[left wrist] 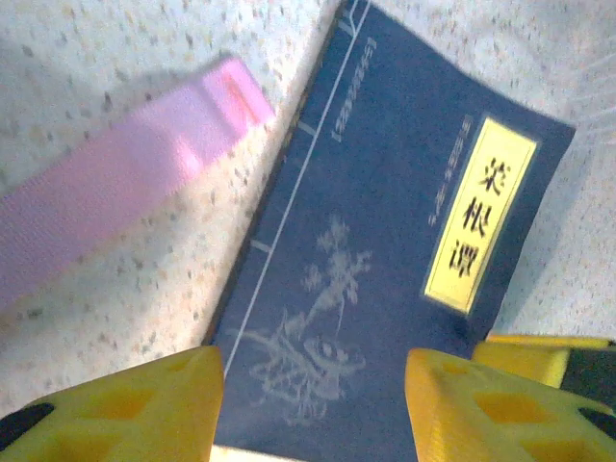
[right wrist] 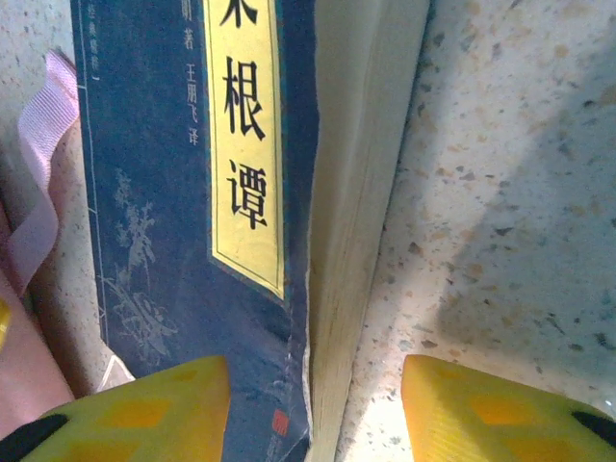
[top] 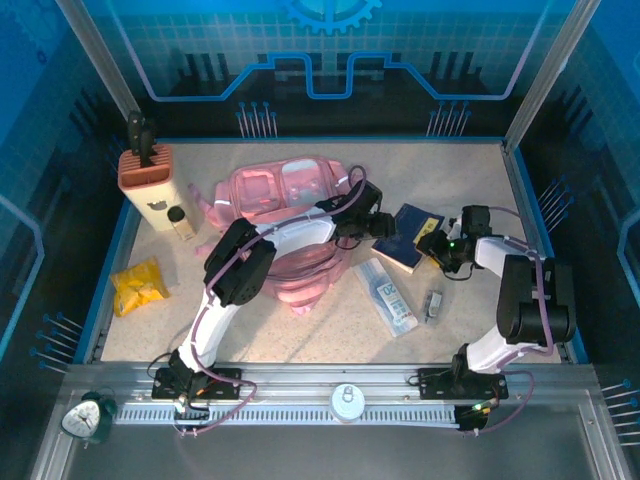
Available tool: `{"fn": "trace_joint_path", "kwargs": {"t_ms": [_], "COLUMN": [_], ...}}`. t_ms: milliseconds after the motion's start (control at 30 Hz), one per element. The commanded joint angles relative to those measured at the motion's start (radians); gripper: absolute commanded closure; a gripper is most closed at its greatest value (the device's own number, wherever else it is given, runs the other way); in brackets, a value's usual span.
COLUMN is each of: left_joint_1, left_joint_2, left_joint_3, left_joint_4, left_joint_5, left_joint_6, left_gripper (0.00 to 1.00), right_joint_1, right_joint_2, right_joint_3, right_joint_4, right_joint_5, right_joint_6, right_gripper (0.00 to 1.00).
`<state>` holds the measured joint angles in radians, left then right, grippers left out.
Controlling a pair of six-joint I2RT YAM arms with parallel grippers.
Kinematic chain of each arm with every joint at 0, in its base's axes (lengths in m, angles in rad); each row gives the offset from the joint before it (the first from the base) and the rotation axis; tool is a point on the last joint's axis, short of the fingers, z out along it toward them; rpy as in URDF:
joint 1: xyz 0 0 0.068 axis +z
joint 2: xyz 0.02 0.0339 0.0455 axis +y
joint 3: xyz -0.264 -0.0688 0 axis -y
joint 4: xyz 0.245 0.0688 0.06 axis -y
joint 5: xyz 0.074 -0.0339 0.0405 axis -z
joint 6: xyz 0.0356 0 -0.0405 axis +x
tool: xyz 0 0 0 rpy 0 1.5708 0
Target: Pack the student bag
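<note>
- The student bag point(top: 285, 200), a soft pink fabric backpack with paler, see-through front pockets, lies slumped at the middle of the speckled stone-look desk point(top: 470, 190).
- A flat woven pink strap point(left wrist: 115, 212) trails from the bag towards a thin, dark blue softcover book point(left wrist: 385, 260) with a yellow title label, which lies just right of the bag.
- The left hand point(left wrist: 313, 404) reaches across the bag; its blocky yellow fingers are spread wide above the book's cover and hold nothing.
- The right hand point(right wrist: 318, 409), on the book's far side from the bag, is also spread wide, straddling the cream page edge.
- Near-right of the bag lies a clear plastic packet with blue print point(top: 388, 295).
- Left of the bag are a crinkled yellow packet point(top: 138, 285) and a terracotta slotted block point(top: 146, 167).
</note>
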<state>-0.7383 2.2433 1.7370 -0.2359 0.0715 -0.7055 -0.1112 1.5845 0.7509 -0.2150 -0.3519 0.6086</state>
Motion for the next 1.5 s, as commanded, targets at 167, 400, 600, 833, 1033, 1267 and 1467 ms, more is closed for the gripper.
{"fn": "trace_joint_path", "kwargs": {"t_ms": [167,400,600,833,1033,1267,1467], "left_joint_1": [-0.006,-0.010,-0.013,-0.020,-0.024,-0.025,-0.025], "left_joint_2": [0.099,0.113,0.103,0.092,0.087,0.088,0.095], "left_joint_3": [0.080,0.081,0.053,0.029,0.010,0.010,0.013], "left_joint_4": [-0.082,-0.108,-0.105,-0.102,-0.088,-0.087,-0.090], "left_joint_5": [0.037,0.048,0.051,0.039,0.031,0.026,0.030], "left_joint_6": [0.021,0.029,0.025,0.031,0.029,0.032,0.031], "left_gripper": [0.52,0.56,0.59,0.60,0.60,0.60,0.61], "right_joint_1": [0.036,0.041,0.042,0.035,0.025,-0.001,-0.018], "right_joint_2": [0.069,0.072,0.058,0.011,-0.039,-0.073,-0.070], "right_joint_3": [0.031,0.048,0.052,0.052,0.048,0.037,0.009], "right_joint_4": [0.045,0.064,0.045,0.028,0.019,0.017,0.054], "right_joint_5": [-0.049,-0.089,-0.076,-0.079,-0.096,-0.106,-0.143], "right_joint_6": [0.026,0.038,0.033,0.037,0.056,0.065,0.087], "right_gripper": [0.51,0.53,0.54,0.58,0.62,0.69,0.77]}}
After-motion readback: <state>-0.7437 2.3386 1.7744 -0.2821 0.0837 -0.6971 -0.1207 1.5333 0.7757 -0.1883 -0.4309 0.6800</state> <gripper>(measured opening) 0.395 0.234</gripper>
